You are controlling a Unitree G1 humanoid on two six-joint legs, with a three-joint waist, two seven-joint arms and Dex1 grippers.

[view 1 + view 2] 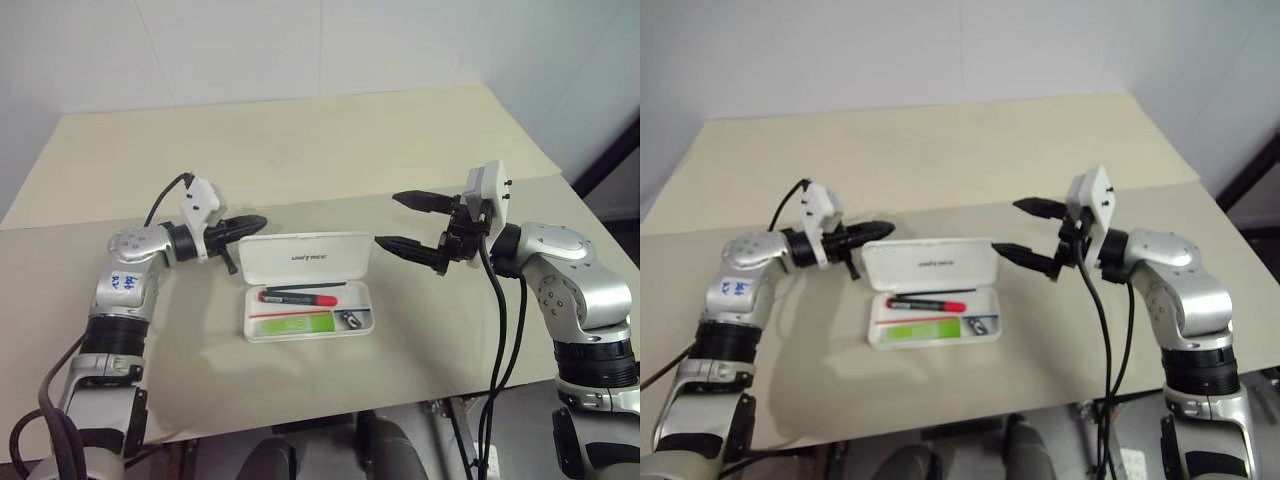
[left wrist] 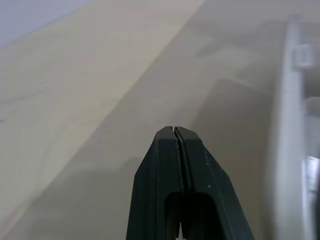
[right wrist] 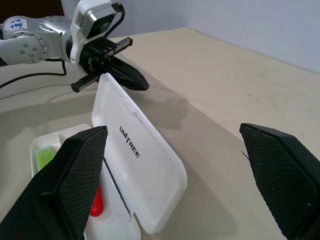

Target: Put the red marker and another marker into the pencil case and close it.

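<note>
Beige tabletop (image 1: 330, 130) against pale walls. Pencil case (image 1: 308, 298) sits mid-table, tray toward 6 o'clock, lid (image 1: 306, 256) standing up from the hinge at 12 o'clock; long axis runs 9 to 3.

Contents: red marker (image 1: 300, 296) lies along the far tray lane, black barrel, red cap end toward 3. Green highlighter (image 1: 295, 323) in the near lane, parallel. Small dark metal bit (image 1: 350, 319) at the 3 o'clock end, possibly a clip or sharpener, hard to tell.

Left gripper (image 1: 255, 222): fingers pressed together, tip just behind the lid's 9 o'clock top corner, nearer arm. Right gripper (image 1: 400, 222): fingers spread wide, off the lid's 3 o'clock end, holding nothing.

Judgement: both markers in; only closing remains. Lid must swing toward 6.
</note>
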